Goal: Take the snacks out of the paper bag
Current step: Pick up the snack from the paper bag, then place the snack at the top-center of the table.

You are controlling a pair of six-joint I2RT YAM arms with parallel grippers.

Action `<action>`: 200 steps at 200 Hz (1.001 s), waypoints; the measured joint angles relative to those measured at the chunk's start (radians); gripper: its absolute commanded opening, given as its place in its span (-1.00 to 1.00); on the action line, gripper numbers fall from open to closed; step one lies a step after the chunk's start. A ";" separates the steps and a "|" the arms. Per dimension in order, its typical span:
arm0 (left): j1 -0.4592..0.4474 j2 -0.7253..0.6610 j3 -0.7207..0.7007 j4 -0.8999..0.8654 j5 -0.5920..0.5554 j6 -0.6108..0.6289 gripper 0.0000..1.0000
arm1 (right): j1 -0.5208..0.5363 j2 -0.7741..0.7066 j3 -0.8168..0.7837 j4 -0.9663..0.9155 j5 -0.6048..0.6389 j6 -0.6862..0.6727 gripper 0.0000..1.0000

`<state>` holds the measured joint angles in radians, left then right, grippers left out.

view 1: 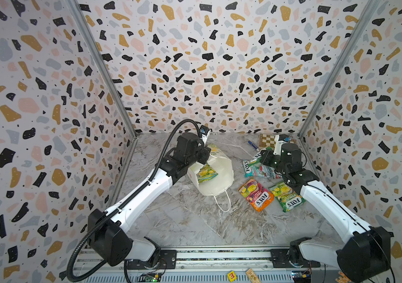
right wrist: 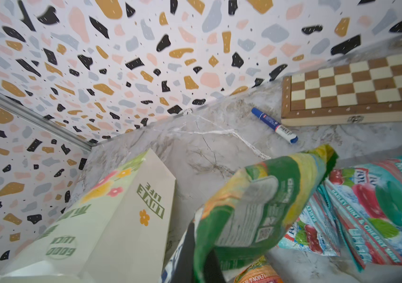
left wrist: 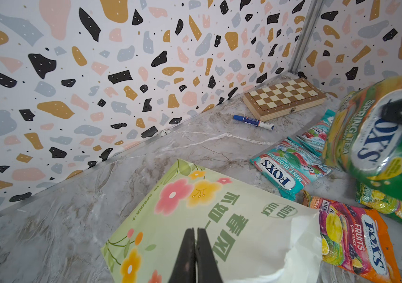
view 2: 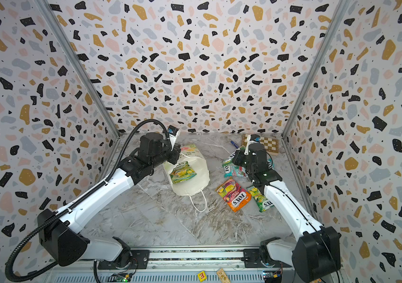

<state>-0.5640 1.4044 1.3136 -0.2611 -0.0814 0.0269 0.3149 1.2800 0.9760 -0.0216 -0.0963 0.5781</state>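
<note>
Six snacks show: three green-yellow pouches (view 1: 206, 173) (view 1: 257, 156) (view 1: 287, 196) from centre frame to lower right, two teal-red pouches (left wrist: 285, 169) (left wrist: 317, 133), and one orange-red pouch (view 1: 256, 194). There is one paper bag (view 1: 219, 178), one chessboard (view 1: 267, 141) and one blue marker (view 1: 253, 145).

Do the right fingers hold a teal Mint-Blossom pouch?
No, the right fingers pinch a green Spring Tea pouch; the teal Mint-Blossom pouch lies on the table.

Paper bag (view 1: 215, 176) on its side, green pouch (view 1: 206, 173) in mouth, lifted pouch (left wrist: 376, 137), others (view 1: 256, 194) alongside
</note>
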 measured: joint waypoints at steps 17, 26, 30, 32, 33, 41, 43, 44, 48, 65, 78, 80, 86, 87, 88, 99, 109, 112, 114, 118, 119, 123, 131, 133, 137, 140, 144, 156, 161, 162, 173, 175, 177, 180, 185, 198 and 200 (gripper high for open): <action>0.000 0.001 0.008 -0.009 -0.027 0.003 -1.00 | -0.001 0.076 0.000 0.043 -0.048 0.000 -1.00; 0.000 0.001 0.011 -0.010 -0.041 0.003 -1.00 | -0.001 0.111 0.000 0.068 -0.076 0.002 -1.00; 0.000 0.001 0.012 -0.009 -0.049 0.004 -1.00 | -0.001 0.127 0.000 0.080 -0.089 0.002 -1.00; 0.000 0.001 0.012 -0.009 -0.053 0.004 -1.00 | -0.001 0.134 0.000 0.086 -0.094 0.003 -1.00; 0.000 0.001 0.012 -0.009 -0.055 0.004 -1.00 | -0.001 0.136 0.000 0.088 -0.096 0.003 -1.00; 0.000 0.001 0.012 -0.011 -0.067 0.005 -1.00 | -0.001 0.162 0.000 0.113 -0.120 0.005 -1.00; 0.000 0.001 0.012 -0.011 -0.071 0.005 -1.00 | -0.001 0.169 0.000 0.119 -0.126 0.005 -1.00; 0.000 0.001 0.012 -0.011 -0.072 0.005 -1.00 | -0.001 0.172 0.000 0.122 -0.127 0.006 -1.00; 0.000 0.001 0.012 -0.011 -0.079 0.005 -1.00 | -0.001 0.183 0.000 0.134 -0.140 0.008 -1.00; 0.000 0.001 0.012 -0.017 -0.101 0.006 -1.00 | -0.001 0.238 0.009 0.183 -0.190 0.014 -1.00; 0.001 0.001 0.012 -0.017 -0.117 0.006 -1.00 | -0.001 0.288 0.027 0.212 -0.233 0.021 -1.00; 0.001 0.001 0.012 -0.017 -0.119 0.006 -1.00 | -0.001 0.296 0.031 0.216 -0.239 0.023 -1.00; 0.001 0.001 0.012 -0.017 -0.125 0.006 -1.00 | -0.001 0.324 0.047 0.224 -0.262 0.024 -1.00; 0.001 0.001 0.012 -0.017 -0.127 0.006 -1.00 | -0.001 0.327 0.049 0.225 -0.264 0.026 -1.00; 0.001 0.001 0.012 -0.017 -0.127 0.006 -1.00 | -0.001 0.333 0.053 0.229 -0.269 0.026 -1.00; 0.001 0.001 0.012 -0.017 -0.138 0.006 -1.00 | 0.002 0.382 0.084 0.243 -0.305 0.027 -1.00; 0.001 0.001 0.012 -0.017 -0.144 0.006 -1.00 | 0.004 0.420 0.106 0.254 -0.332 0.027 -1.00; 0.001 0.001 0.012 -0.017 -0.145 0.006 -1.00 | 0.005 0.428 0.110 0.258 -0.339 0.027 -1.00; 0.001 0.001 0.012 -0.017 -0.146 0.006 -1.00 | 0.005 0.433 0.113 0.261 -0.344 0.027 -1.00; 0.001 0.001 0.012 -0.017 -0.147 0.006 -1.00 | 0.007 0.444 0.117 0.269 -0.355 0.027 -1.00; 0.001 0.001 0.012 -0.017 -0.148 0.006 -1.00 | 0.008 0.447 0.118 0.270 -0.358 0.026 -1.00; 0.001 0.001 0.012 -0.017 -0.150 0.006 -1.00 | 0.009 0.455 0.121 0.275 -0.366 0.028 -1.00; 0.001 0.001 0.012 -0.017 -0.153 0.006 -1.00 | 0.013 0.469 0.124 0.291 -0.388 0.032 -1.00; 0.001 0.001 0.012 -0.017 -0.154 0.006 -1.00 | 0.014 0.472 0.124 0.294 -0.393 0.031 -1.00; 0.001 0.001 0.012 -0.017 -0.156 0.006 -1.00 | 0.015 0.476 0.124 0.302 -0.404 0.035 -1.00; 0.001 0.001 0.012 -0.017 -0.156 0.006 -1.00 | 0.015 0.479 0.124 0.307 -0.410 0.038 -1.00; 0.001 0.001 0.012 -0.017 -0.158 0.006 -1.00 | 0.016 0.484 0.124 0.316 -0.420 0.041 -1.00; 0.001 0.001 0.012 -0.016 -0.160 0.006 -1.00 | 0.018 0.499 0.125 0.344 -0.449 0.053 -1.00; 0.001 0.001 0.012 -0.017 -0.161 0.006 -1.00 | 0.018 0.508 0.125 0.358 -0.462 0.060 -1.00; 0.001 0.001 0.012 -0.017 -0.161 0.006 -1.00 | 0.018 0.509 0.125 0.360 -0.463 0.061 -1.00; 0.001 0.001 0.012 -0.016 -0.161 0.006 -1.00 | 0.019 0.528 0.125 0.387 -0.490 0.078 -1.00; 0.001 0.001 0.012 -0.016 -0.161 0.006 -1.00 | 0.019 0.533 0.125 0.393 -0.496 0.081 -1.00; 0.001 0.001 0.012 -0.017 -0.161 0.006 -1.00 | 0.019 0.537 0.125 0.397 -0.500 0.085 -1.00; 0.001 0.001 0.012 -0.017 -0.161 0.006 -1.00 | 0.020 0.542 0.125 0.402 -0.505 0.091 -1.00; 0.001 0.001 0.012 -0.016 -0.161 0.006 -1.00 | 0.020 0.551 0.125 0.412 -0.515 0.097 -1.00; 0.001 0.001 0.012 -0.016 -0.161 0.006 -1.00 | 0.020 0.568 0.122 0.433 -0.530 0.113 -1.00; 0.001 0.001 0.012 -0.017 -0.161 0.006 -1.00 | 0.020 0.571 0.121 0.436 -0.533 0.116 -1.00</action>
<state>-0.5629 1.4052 1.3258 -0.2779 -0.2420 0.0334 0.3351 1.8507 1.0969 0.4145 -0.6289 0.6945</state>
